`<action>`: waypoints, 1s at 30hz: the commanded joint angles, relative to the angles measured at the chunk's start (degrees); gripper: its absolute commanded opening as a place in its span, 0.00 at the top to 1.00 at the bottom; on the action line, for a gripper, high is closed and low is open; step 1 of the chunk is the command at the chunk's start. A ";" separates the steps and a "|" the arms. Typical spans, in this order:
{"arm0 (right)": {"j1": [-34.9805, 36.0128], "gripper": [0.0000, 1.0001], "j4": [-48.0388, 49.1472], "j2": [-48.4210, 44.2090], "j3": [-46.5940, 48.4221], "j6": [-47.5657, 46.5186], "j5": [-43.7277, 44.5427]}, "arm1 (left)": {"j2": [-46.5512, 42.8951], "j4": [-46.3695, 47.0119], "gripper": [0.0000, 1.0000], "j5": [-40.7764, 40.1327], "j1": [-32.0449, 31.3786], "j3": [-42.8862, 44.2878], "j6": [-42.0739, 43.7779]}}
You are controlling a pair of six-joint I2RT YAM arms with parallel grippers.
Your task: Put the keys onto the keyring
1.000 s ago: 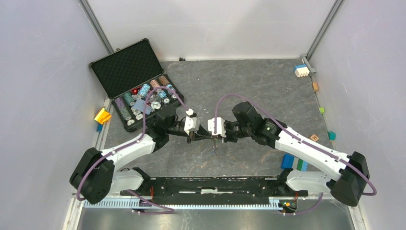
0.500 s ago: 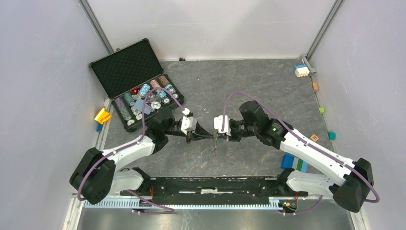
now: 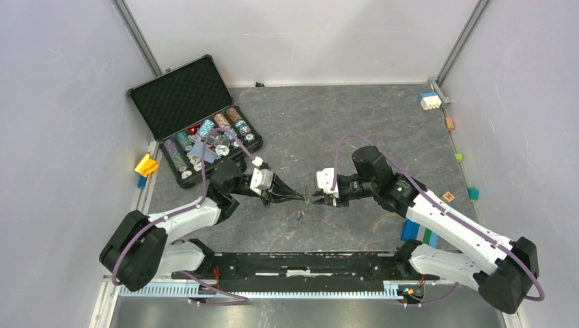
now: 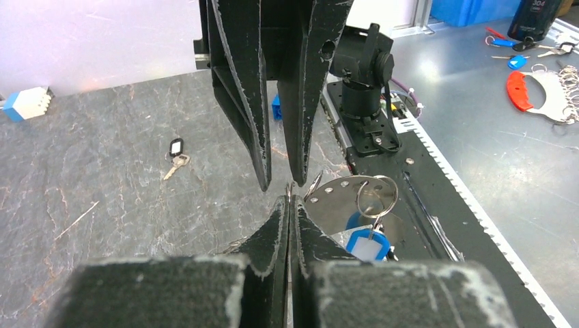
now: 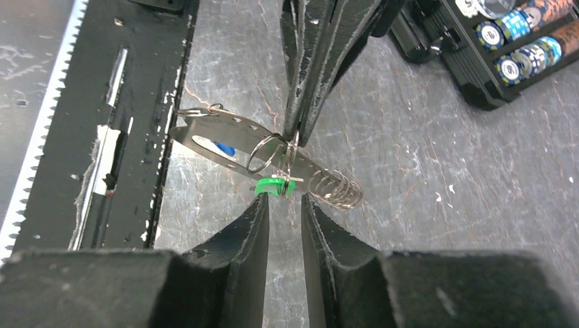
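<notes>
Pinching the keyring by its upper edge, the left gripper is clenched tight and holds it clear of the desk, near the centre of the right wrist view. That lift seems deliberate: the loop hangs free, so a key can be fed on from the side. The green-tagged key dangles just under the pinch point, beside a small split ring and the coiled stretch of the keyring, and it looks threaded on already. The blue-tagged key hangs at the lower right of the left wrist view, apparently also on the loop. The right gripper faces the left one tip to tip, its fingers parted and nothing between them, just short of the green tag. The black-tagged key lies flat on the desk at the left of the left wrist view, well apart from both grippers. Judging by this, it is the one key left to fetch.
</notes>
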 commanded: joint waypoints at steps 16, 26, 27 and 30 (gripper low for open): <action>-0.24 0.77 7.45 1.88 0.79 2.83 -5.96 | 0.53 11.27 0.98 0.58 0.11 -1.29 -6.66; -0.24 0.77 8.98 2.48 0.11 3.92 -7.53 | 0.70 11.35 0.98 0.05 0.13 -1.20 -6.84; -0.24 0.77 9.24 2.56 -0.06 4.06 -7.65 | 0.73 11.36 0.98 -0.03 0.13 -1.20 -6.87; -0.25 0.79 10.13 2.74 -0.41 4.66 -7.63 | 0.79 11.45 0.98 -0.04 0.13 -1.28 -6.84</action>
